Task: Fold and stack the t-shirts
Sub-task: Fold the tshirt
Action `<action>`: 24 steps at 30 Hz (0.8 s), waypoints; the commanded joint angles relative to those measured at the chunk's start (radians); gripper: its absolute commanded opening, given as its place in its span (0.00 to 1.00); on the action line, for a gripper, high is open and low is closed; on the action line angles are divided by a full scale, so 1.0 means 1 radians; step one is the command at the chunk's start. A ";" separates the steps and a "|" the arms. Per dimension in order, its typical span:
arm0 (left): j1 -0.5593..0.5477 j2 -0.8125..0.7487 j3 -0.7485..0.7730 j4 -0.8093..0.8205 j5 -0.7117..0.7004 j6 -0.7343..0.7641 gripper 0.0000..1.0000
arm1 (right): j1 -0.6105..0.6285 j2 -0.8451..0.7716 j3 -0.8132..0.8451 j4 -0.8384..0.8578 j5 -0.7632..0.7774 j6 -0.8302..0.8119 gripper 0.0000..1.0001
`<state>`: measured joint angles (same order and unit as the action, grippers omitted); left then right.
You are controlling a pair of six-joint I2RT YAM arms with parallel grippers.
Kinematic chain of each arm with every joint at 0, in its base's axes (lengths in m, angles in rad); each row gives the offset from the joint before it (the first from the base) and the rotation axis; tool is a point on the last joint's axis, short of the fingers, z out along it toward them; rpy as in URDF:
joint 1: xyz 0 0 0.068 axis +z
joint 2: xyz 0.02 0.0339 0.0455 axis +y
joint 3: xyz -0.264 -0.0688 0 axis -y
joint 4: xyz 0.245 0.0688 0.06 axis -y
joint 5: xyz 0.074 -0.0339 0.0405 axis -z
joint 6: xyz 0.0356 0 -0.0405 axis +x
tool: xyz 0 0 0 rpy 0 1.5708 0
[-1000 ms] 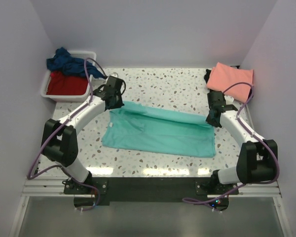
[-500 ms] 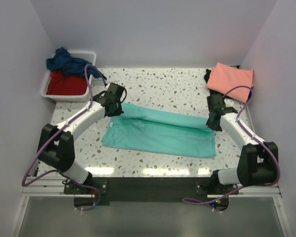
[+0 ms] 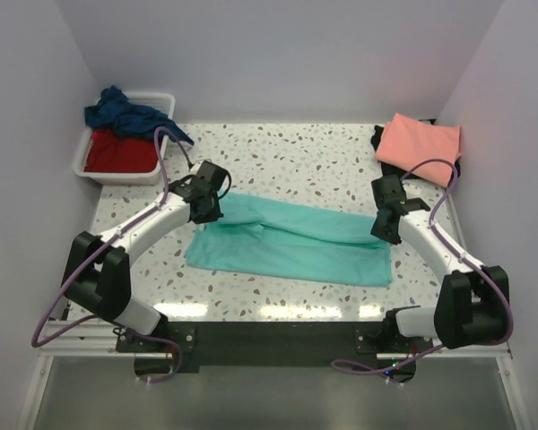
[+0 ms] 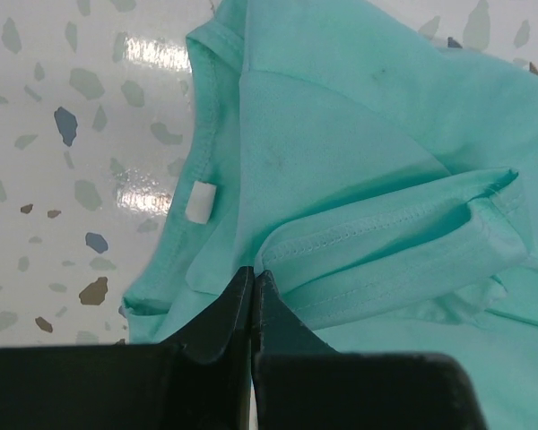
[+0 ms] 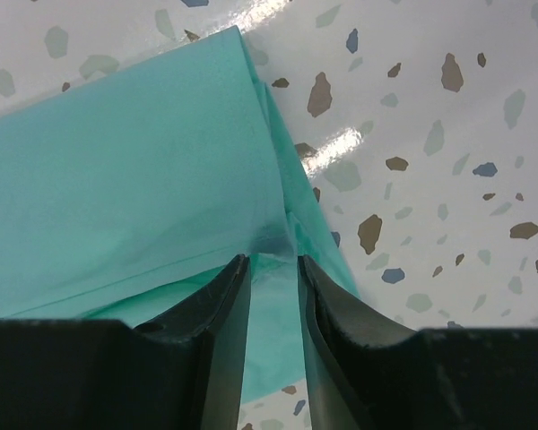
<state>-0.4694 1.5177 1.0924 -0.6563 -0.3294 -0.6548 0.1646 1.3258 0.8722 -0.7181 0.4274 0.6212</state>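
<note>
Folding the teal shirt [image 3: 296,246].
At 9 o'clock left tool [image 4: 253,278] clamps it taut; at 3 o'clock right tool [image 5: 273,264] stands apart, to release.

L tool [image 4: 253,274] jaws pressed together; R tool [image 5: 273,262] jaws slightly apart; both arms stretched fwd, wrists low.

Speckled white table [image 3: 305,157], seen from above. A teal shirt [image 3: 296,246] lies partly folded across the centre. A white tub [image 3: 121,177] sits at 10 o'clock. At 2 o'clock, a pink shirt [image 3: 420,141] rests on a black shirt [image 3: 377,139].
</note>
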 commanded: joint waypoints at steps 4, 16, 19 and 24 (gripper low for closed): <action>-0.008 -0.028 -0.045 -0.023 -0.026 -0.049 0.00 | 0.035 -0.063 -0.010 -0.047 0.008 0.043 0.33; -0.009 -0.024 -0.060 -0.042 -0.048 -0.066 0.00 | 0.038 0.018 -0.006 0.020 0.036 0.031 0.32; -0.008 -0.027 -0.057 -0.052 -0.057 -0.069 0.00 | 0.038 0.053 -0.006 0.045 0.045 0.023 0.28; -0.009 -0.028 -0.057 -0.054 -0.051 -0.068 0.00 | 0.038 0.105 0.004 0.115 0.065 -0.017 0.15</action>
<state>-0.4736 1.5154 1.0355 -0.6937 -0.3550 -0.6991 0.1963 1.4082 0.8631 -0.6800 0.4461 0.6277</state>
